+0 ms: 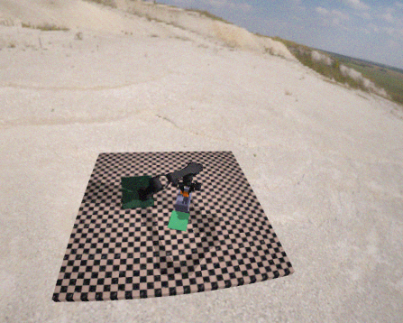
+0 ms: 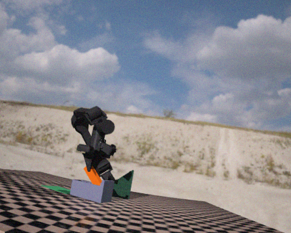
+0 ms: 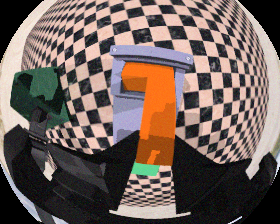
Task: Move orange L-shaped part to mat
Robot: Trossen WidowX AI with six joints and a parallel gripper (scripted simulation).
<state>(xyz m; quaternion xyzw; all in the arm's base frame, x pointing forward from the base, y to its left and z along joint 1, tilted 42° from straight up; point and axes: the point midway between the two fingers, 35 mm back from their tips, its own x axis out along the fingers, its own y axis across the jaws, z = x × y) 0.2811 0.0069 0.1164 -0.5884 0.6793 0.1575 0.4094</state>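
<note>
The orange L-shaped part is steeply tilted, its plain end up and its L-shaped end low over the tray. In the exterior view most of it shows above the tray's top edge; whether its low end still touches the tray is hidden. The grey tray stands on the checkered table. My gripper is shut on the raised plain end, one dark finger on each side. The green mat lies flat beside the tray, past the raised end.
A dark green marbled block stands on the checkered table near the arm's base, to one side of the tray. The arm reaches over the tray from that side.
</note>
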